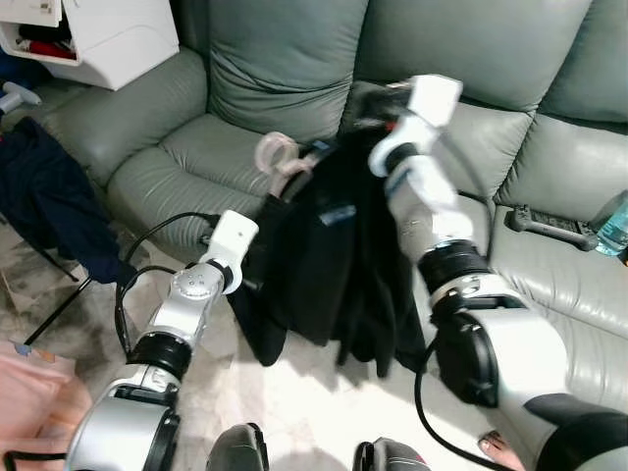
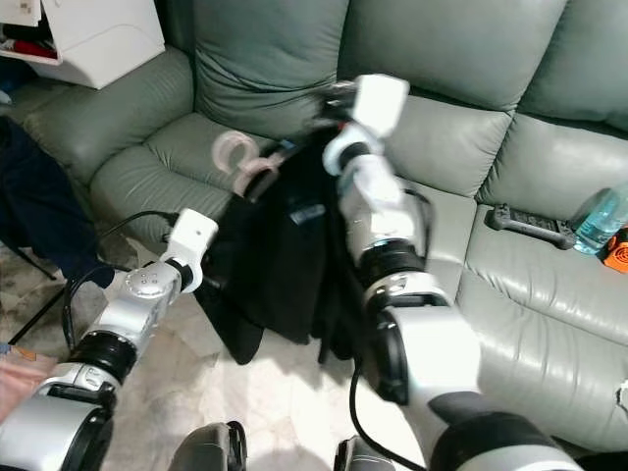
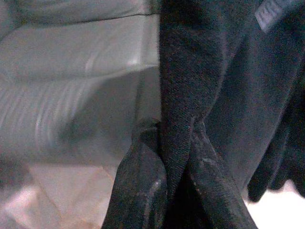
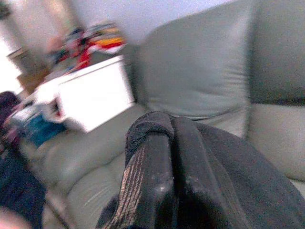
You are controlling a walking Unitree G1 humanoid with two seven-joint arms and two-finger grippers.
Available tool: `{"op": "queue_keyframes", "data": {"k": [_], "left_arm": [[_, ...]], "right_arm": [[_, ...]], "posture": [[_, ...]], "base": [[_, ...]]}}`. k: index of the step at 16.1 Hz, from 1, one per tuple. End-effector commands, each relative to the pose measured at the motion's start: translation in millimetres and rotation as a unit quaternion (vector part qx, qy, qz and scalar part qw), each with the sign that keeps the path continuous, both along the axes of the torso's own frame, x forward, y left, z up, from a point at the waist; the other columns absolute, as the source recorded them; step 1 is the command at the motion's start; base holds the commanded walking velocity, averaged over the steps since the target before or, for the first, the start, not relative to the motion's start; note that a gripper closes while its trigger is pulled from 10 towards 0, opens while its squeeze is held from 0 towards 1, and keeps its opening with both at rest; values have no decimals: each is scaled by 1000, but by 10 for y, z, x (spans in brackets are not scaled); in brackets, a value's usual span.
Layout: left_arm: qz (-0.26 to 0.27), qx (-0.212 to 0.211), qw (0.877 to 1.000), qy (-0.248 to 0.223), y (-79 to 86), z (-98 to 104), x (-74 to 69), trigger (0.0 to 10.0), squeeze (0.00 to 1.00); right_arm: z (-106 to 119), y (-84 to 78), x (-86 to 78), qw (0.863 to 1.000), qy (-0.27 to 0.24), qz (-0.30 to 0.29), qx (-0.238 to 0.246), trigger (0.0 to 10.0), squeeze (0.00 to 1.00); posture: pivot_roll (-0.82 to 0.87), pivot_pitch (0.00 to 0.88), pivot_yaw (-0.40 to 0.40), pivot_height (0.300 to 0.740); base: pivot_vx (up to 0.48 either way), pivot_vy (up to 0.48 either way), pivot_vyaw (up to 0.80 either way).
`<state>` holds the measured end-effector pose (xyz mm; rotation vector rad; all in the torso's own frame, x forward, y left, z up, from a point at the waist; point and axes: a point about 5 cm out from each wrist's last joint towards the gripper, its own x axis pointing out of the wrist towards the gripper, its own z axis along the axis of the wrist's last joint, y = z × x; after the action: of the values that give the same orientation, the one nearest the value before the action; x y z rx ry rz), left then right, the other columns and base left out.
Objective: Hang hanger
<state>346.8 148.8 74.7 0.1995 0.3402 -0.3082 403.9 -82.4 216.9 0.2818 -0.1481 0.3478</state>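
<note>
the robot is standing in front of a grey leather sofa point(image 1: 294, 69) and holding up a black jacket point(image 1: 329, 255) with both arms. the jacket is hanging on a pale pink hanger point(image 1: 278, 157), and the hanger's hook is sticking up at the top, just in front of the sofa seat.

the left gripper point(image 3: 176, 157) is low at the jacket's side edge. its two black fingers point(image 3: 138, 181) are pinching a fold of the black cloth between them.

the right gripper point(image 4: 169, 143) is up high by the jacket's top, near the sofa back. its fingers point(image 4: 147, 171) are pressed close together with black cloth wrapped around them, so it is gripping the jacket too.

the jacket's bottom is hanging down toward the light marble floor point(image 1: 294, 392).

a black remote point(image 1: 549, 226) is lying on the sofa seat to the robot's right, and a clear water bottle point(image 1: 613, 224) is just beside it. a white cabinet point(image 1: 98, 34) is standing past the sofa's arm on the robot's left. some dark blue cloth point(image 1: 49, 201) is hanging on the left over the floor.
</note>
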Motion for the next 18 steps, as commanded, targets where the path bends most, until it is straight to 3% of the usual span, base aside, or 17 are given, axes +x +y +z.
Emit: {"op": "queue_keyframes", "data": {"k": [1, 2, 7, 8, 10, 11, 12, 13, 14, 15, 16, 17, 18], "left_arm": [[83, -19, 996, -22, 182, 141, 99, 0, 0], [138, -31, 989, -32, 310, 191, 130, 0, 0], [261, -53, 960, -91, 632, 475, 212, 0, 0], [276, -57, 954, -103, 664, 532, 226, 0, 0], [289, -65, 949, -106, 674, 555, 235, 0, 0], [290, -70, 949, -105, 660, 562, 243, 0, 0], [289, -74, 949, -104, 643, 568, 248, 0, 0], [289, -73, 949, -104, 638, 573, 250, 0, 0], [290, -73, 949, -104, 637, 574, 250, 0, 0], [291, -82, 948, -101, 628, 571, 251, 0, 0], [289, -85, 948, -101, 617, 577, 252, 0, 0], [287, -88, 948, -103, 609, 589, 256, 0, 0], [279, -88, 950, -106, 603, 603, 262, 0, 0]], "right_arm": [[70, 72, -38, 999, -28, 29, -24, 0, 0], [1, 91, -77, 998, -27, 47, -37, 0, 0], [-426, 79, -335, 985, 8, 133, -106, 0, 0], [-623, 105, -464, 974, 39, 181, -132, 0, 0], [-805, 222, -669, 952, 64, 254, -158, 0, 0], [-950, 338, -877, 922, 71, 328, -193, 0, 0], [-1022, 399, -1004, 903, 75, 370, -204, 0, 0], [-1062, 433, -1091, 892, 78, 393, -209, 0, 0], [-1079, 436, -1115, 889, 82, 397, -213, 0, 0], [-1154, 410, -1135, 883, 85, 387, -250, 0, 0], [-1238, 314, -1069, 887, 91, 344, -295, 10000, 0], [-1244, 186, -974, 897, 85, 293, -320, 10000, 1000], [-1211, 54, -903, 903, 75, 249, -342, 10000, 1000]], "posture": [[-29, 49, 5, 740], [-29, 49, 5, 740], [-37, 50, 13, 740], [-41, 51, 17, 740], [-41, 50, 19, 740], [-40, 51, 22, 740], [-39, 52, 22, 740], [-36, 52, 23, 740], [-36, 52, 23, 740], [-37, 54, 23, 740], [-37, 55, 23, 740], [-37, 57, 23, 740], [-37, 59, 21, 740]], "base": [[0, 0, 0], [0, 0, 0], [0, 0, 0], [0, 0, 0], [0, 0, 0], [0, 0, 0], [0, 0, 0], [0, 0, 0], [0, 0, 0], [0, 0, 0], [0, 0, 0], [0, 0, 0], [0, 0, 0]]}}
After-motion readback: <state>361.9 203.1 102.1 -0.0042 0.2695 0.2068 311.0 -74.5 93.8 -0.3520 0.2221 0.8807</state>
